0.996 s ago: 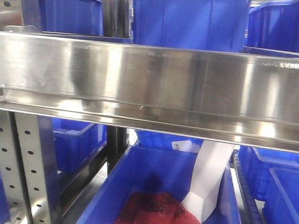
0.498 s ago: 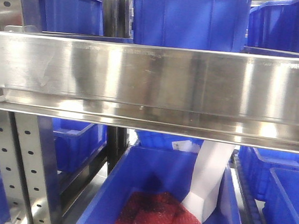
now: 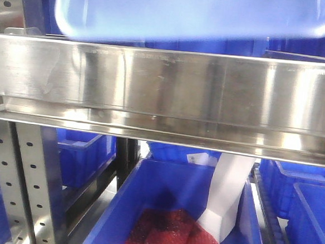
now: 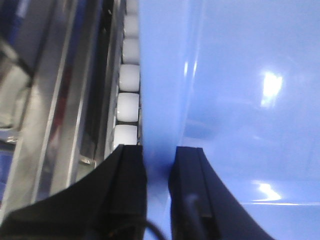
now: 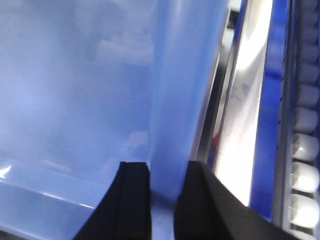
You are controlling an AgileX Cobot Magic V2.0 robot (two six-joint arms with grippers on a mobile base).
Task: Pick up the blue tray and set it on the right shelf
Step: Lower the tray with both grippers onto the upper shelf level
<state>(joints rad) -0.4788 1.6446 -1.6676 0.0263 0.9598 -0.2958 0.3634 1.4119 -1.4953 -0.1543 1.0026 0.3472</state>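
Blue tray [image 3: 198, 15] above right shelf [image 3: 165, 88] rail; left claw [image 4: 157, 165] pinches its left rim, right claw [image 5: 167, 180] pinches its right rim, both narrow.

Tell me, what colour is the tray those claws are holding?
Light blue and glossy. The tray shows best in the left wrist view, its rim pinched by the left gripper.

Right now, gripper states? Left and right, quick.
Left gripper: shut on the blue tray, pinching its rim.
Right gripper: shut on the blue tray, clamped on the opposite rim.
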